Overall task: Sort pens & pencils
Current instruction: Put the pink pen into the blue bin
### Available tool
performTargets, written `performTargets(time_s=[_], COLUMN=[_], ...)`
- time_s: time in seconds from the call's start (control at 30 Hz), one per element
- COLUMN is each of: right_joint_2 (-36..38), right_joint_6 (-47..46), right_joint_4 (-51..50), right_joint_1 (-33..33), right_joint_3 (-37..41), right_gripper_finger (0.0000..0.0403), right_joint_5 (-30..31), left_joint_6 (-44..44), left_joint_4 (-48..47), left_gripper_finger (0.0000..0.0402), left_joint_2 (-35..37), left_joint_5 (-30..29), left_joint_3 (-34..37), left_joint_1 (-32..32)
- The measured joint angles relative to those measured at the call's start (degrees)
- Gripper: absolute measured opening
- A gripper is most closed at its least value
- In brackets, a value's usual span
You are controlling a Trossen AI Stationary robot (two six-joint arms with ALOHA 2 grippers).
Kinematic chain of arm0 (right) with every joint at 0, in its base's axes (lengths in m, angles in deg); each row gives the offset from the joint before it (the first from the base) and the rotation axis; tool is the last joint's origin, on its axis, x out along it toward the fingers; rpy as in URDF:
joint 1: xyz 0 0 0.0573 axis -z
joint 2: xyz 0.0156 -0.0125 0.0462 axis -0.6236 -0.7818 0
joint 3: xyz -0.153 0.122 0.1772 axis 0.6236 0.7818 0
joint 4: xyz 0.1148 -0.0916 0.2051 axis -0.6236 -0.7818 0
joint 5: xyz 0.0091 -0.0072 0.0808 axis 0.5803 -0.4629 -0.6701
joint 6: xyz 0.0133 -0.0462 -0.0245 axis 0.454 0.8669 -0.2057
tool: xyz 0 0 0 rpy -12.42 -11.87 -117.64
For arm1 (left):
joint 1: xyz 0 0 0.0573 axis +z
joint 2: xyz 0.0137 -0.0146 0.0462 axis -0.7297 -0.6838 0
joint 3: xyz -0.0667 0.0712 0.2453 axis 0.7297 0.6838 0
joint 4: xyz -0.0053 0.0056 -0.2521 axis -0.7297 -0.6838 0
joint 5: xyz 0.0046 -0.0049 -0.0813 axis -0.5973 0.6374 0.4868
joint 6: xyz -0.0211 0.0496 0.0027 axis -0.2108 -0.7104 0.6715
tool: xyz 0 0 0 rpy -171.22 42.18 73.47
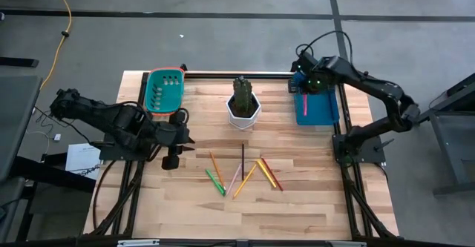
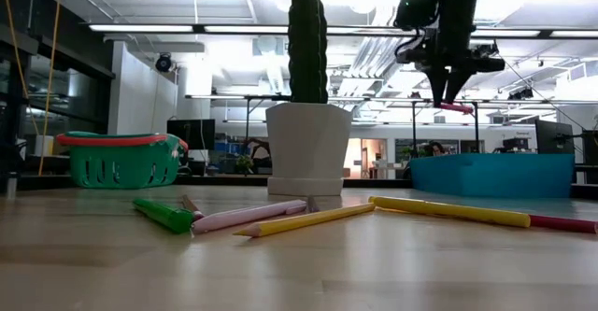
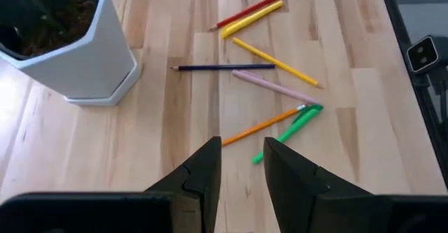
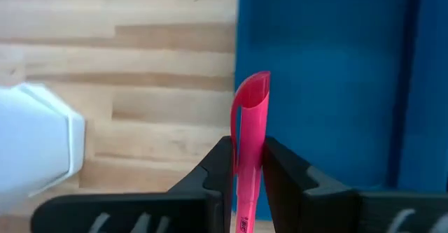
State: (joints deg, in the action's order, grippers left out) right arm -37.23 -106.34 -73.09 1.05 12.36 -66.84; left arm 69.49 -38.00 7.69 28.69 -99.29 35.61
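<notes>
Several pens and pencils lie scattered on the wooden table in front of the planter: a green pen, a pale pink pen, orange, dark and yellow pencils. A bright pink pen hangs above the blue tray, and my right gripper is shut on it. My left gripper is open and holds nothing, above the table on the near left of the planter, with the scattered sticks ahead of it. My right gripper pinches the bright pink pen's shaft between its two fingers. The fingers come from above, pointing steeply down, and lie across the pen. The pen is lifted clear and lies nearly level between the fingertips, high over the tray's left edge.
A white planter with a cactus stands at the table's far middle. A green basket sits at the far left and the blue tray at the far right. Bare wood lies along the near edge.
</notes>
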Motion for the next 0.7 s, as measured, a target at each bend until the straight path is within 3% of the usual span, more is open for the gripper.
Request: performTargets(time_s=[0.37,0.7], right_joint_2=[-0.04,-4.30], right_joint_6=[1.13,2.20], right_joint_4=[-1.92,-3.40], right_joint_1=[7.68,9.28], right_joint_3=[0.00,0.03], right_gripper_finger=[0.0046,0.0046], right_joint_5=[0.13,0.15], left_joint_6=[-3.43,-4.29], left_joint_4=[-1.03,-1.17], left_gripper_finger=[0.0097,0.0097], left_joint_2=[0.09,0.07], left_joint_5=[0.72,0.99], left_joint_3=[0.02,0.02], left_joint_1=[1.25,1.25])
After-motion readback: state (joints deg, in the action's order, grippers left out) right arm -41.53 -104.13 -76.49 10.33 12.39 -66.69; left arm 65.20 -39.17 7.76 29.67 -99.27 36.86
